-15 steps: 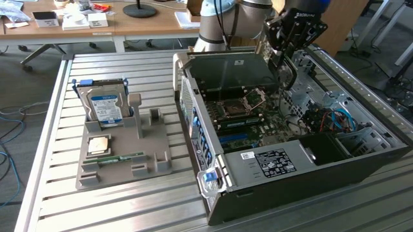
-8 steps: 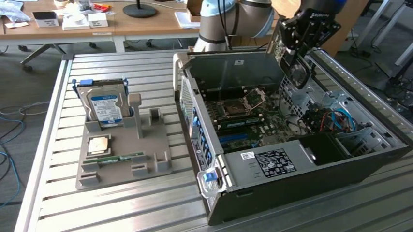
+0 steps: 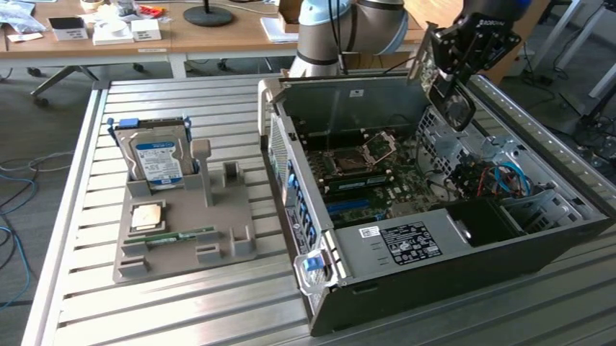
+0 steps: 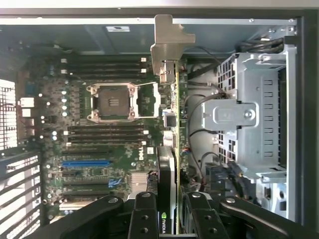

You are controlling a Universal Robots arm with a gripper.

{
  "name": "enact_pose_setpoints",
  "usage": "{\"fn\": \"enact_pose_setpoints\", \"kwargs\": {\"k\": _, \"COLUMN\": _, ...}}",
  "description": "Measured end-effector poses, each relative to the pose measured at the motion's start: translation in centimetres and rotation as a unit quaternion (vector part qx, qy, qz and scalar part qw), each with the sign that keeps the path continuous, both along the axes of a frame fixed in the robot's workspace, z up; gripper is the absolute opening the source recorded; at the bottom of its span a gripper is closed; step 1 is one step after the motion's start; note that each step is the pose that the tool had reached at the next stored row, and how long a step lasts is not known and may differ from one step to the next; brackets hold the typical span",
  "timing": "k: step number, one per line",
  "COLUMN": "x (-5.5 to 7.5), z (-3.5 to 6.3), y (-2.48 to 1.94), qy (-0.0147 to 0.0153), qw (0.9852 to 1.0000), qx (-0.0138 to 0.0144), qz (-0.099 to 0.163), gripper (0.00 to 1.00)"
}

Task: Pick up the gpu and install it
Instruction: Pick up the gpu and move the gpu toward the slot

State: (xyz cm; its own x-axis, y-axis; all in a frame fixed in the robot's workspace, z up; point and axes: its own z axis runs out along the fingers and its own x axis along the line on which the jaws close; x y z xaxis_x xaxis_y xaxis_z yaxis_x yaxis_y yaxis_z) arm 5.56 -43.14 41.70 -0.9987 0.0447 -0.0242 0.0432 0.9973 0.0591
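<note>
Black fingers (image 4: 143, 219) of the gripper (image 4: 169, 221) are closed on the graphics card (image 4: 172, 124), one on each face, so the card is clamped and carried. Card is seen lifted clear above the open computer case (image 3: 433, 267), not seated in anything. In the exterior view it hangs tilted under the gripper. Silvery bracket (image 4: 167, 37) is at the card end away from the fingers, seen against the case wall. Below the gripper lies the motherboard (image 4: 99, 144). Processor socket (image 4: 112, 102) and a blue slot (image 4: 84, 163) are off to one side of the card. Drive cage (image 4: 249, 114) and loose cables (image 4: 199, 134) are on the other side, just beside the card.

Step judged: card carried over the case toward its slot, task about halfway. For a clean job, the card's lower edge should be brought parallel to the slot before any descent, since a tilted card is likely to jam. Bracket should be lined up with the rear opening of the case at the same time. Cables near the card could be snagged, so a straight-down approach is judged safer than a sideways one. Which slot is meant cannot be told. Well away from the gripper, a hard drive (image 3: 159, 158) stands in a grey tray (image 3: 183, 238) on the slatted table (image 3: 192, 317).
</note>
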Motion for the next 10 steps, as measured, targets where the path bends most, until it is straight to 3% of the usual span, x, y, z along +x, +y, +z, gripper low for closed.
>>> {"fn": "enact_pose_setpoints", "kwargs": {"k": 10, "x": 0.46, "z": 0.0, "y": -0.02, "qy": 0.0, "qw": 1.0, "qx": 0.0, "qz": 0.0, "gripper": 0.27}}
